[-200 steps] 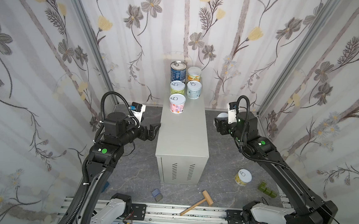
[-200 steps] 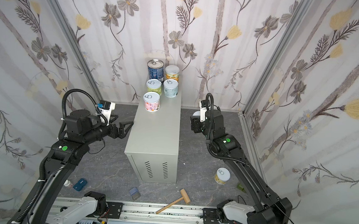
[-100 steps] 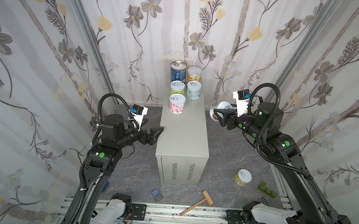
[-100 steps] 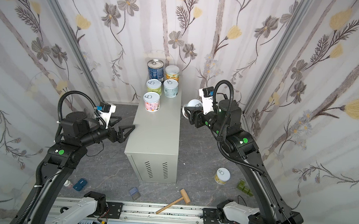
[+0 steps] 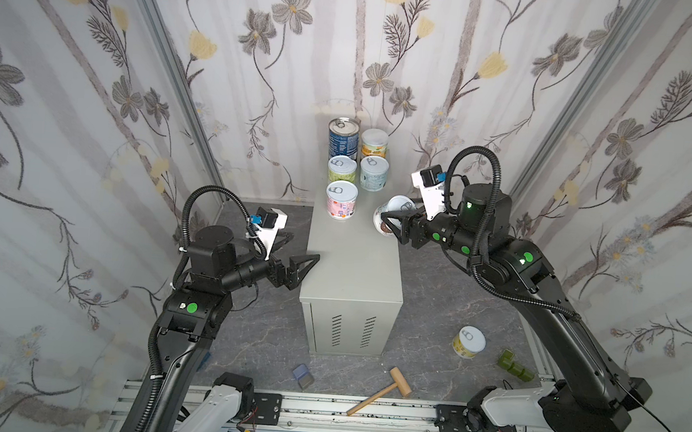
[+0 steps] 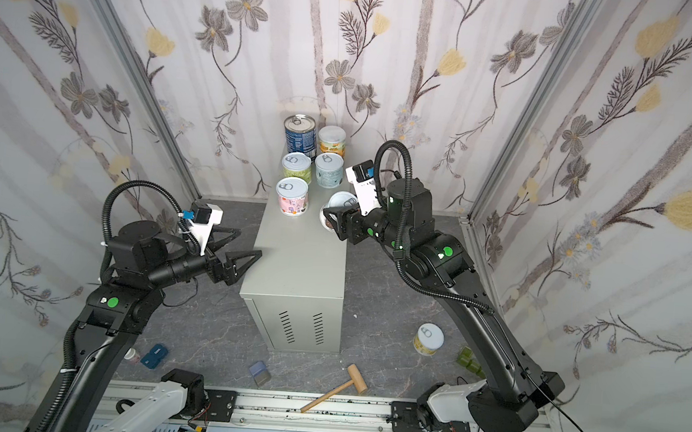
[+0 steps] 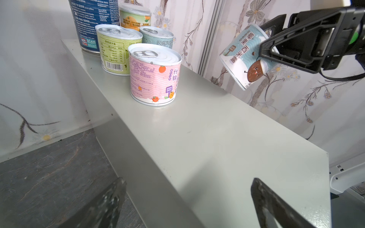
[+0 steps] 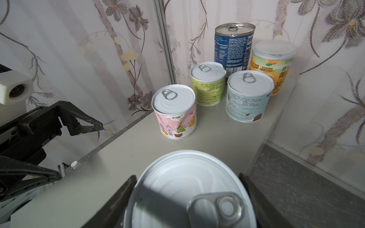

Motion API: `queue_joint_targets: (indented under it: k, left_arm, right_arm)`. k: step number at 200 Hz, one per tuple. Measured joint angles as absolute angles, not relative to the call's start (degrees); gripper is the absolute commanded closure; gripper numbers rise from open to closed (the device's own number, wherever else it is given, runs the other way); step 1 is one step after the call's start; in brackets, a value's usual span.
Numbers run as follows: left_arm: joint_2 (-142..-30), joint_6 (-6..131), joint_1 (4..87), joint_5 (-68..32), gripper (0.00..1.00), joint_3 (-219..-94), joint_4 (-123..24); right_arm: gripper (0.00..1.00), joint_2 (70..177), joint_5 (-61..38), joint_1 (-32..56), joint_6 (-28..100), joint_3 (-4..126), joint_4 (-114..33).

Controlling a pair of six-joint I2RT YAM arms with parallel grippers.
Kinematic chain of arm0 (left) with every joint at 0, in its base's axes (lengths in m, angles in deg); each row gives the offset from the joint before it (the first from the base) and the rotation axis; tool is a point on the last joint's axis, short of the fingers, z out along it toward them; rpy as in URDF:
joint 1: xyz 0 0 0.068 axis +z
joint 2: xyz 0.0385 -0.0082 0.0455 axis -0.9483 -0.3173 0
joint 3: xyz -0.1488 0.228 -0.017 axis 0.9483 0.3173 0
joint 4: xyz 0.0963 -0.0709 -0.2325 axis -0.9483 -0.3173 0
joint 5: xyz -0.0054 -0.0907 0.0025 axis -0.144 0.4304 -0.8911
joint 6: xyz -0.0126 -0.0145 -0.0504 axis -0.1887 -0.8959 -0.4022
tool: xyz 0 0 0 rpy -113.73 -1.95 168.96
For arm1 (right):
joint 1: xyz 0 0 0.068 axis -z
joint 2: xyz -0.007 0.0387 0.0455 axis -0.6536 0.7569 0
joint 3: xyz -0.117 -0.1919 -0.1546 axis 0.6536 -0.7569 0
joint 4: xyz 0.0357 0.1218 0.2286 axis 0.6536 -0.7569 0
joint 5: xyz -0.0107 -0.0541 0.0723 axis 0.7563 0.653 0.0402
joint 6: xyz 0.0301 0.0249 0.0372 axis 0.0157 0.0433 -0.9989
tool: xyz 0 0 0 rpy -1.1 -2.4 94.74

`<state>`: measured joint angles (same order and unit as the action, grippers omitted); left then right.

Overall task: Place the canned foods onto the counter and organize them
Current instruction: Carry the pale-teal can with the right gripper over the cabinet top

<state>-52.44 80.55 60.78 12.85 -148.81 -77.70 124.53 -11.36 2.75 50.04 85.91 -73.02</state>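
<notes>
Since a second ago the right gripper point(image 5: 389, 225) has swung from beside the right flank of the counter point(image 5: 353, 267) up to its right edge, bringing the held can point(image 5: 395, 207) with it. Its jaws pinch that blue-and-white can by the sides. In the left wrist view the held can point(image 7: 245, 57) hangs tilted and seems clear of the grey top. The left gripper point(image 5: 305, 246) has shifted only slightly and hovers at the counter's left edge, jaws spread wide with nothing between them. The cans already standing have not moved. Seven cans show in both top views: five upright at the far end of the counter, one in the grip, one on the floor. The five stand in two columns. The tall blue can point(image 5: 343, 139) and the orange-labelled can point(image 5: 374, 144) are at the back, with the green can point(image 5: 342, 171) and the light blue can point(image 5: 374, 174) in front of them. The pink can point(image 5: 341, 200) stands alone nearest, in the left column, near the held can. The yellow can point(image 5: 469, 343) stands upright on the dark floor point(image 5: 269, 336) to the right of the counter, well apart from it. Also on the floor lie one wooden mallet point(image 5: 380, 390), one blue-grey block point(image 5: 303, 376) and one small green object point(image 5: 513, 364) near the right arm's base.
</notes>
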Motion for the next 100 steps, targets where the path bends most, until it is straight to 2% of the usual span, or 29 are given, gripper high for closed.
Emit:
queue_joint_targets:
  k: [59,100]
  left_arm:
    - [-51.61,80.53,60.96,12.92,0.0,-148.77,-77.17]
    - [-51.02,80.36,61.22,12.92,0.0,-148.55,-76.54]
  right_arm:
    - [0.38,134.74,-6.68,0.52,50.54,97.54,-82.46]
    - [0.32,139.37,-5.24,-0.99,51.37,105.1,-88.23]
